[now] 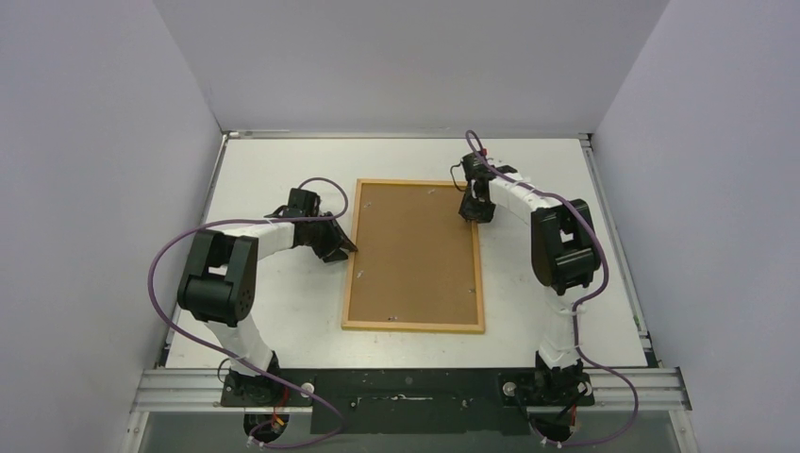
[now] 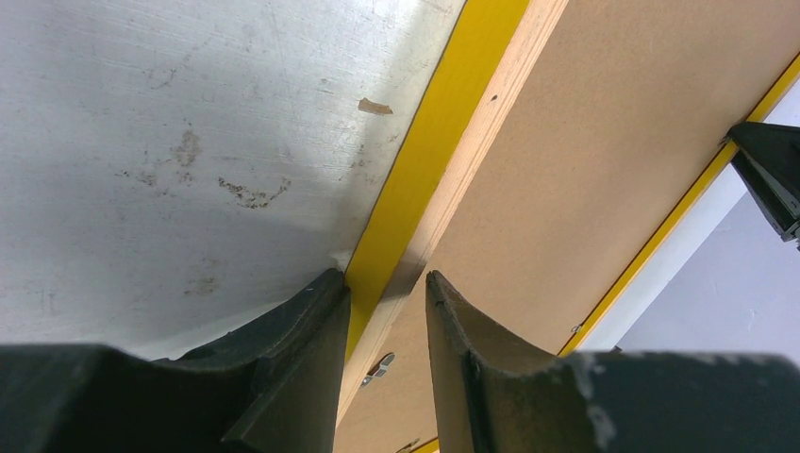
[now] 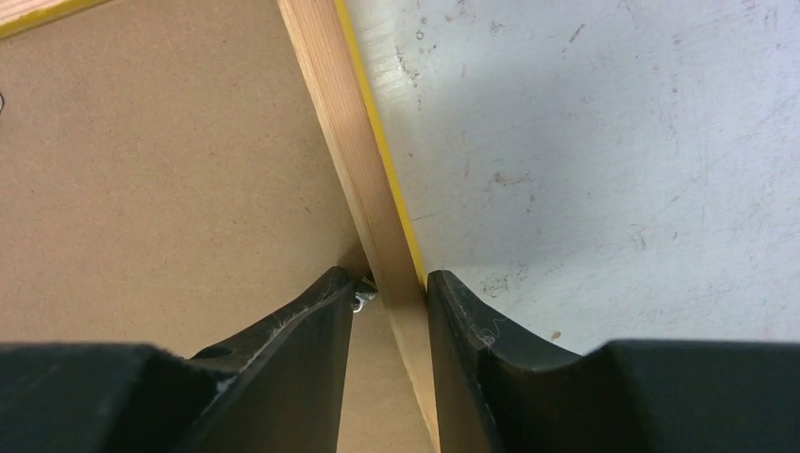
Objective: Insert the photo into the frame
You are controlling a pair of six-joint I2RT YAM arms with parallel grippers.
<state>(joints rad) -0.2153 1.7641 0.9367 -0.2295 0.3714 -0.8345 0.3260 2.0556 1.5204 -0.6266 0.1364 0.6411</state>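
Observation:
The frame (image 1: 413, 327) lies face down on the table, its light wood back up, with the brown backing board (image 1: 415, 250) set in it. The photo is hidden. My left gripper (image 1: 347, 247) straddles the frame's left rail; in the left wrist view the gripper (image 2: 387, 288) is part open around the yellow-edged rail (image 2: 443, 123). My right gripper (image 1: 475, 215) straddles the right rail near the far end; in the right wrist view the gripper (image 3: 391, 283) is closing on the wood rail (image 3: 344, 123), with one finger beside a small metal clip (image 3: 363, 297).
The white table (image 1: 283, 321) is scuffed, with walls on three sides. The backing board fills much of both wrist views (image 2: 604, 160) (image 3: 160, 170). Another metal clip (image 2: 377, 368) sits on the board by the left rail. The right gripper's tip (image 2: 769, 179) shows across the frame.

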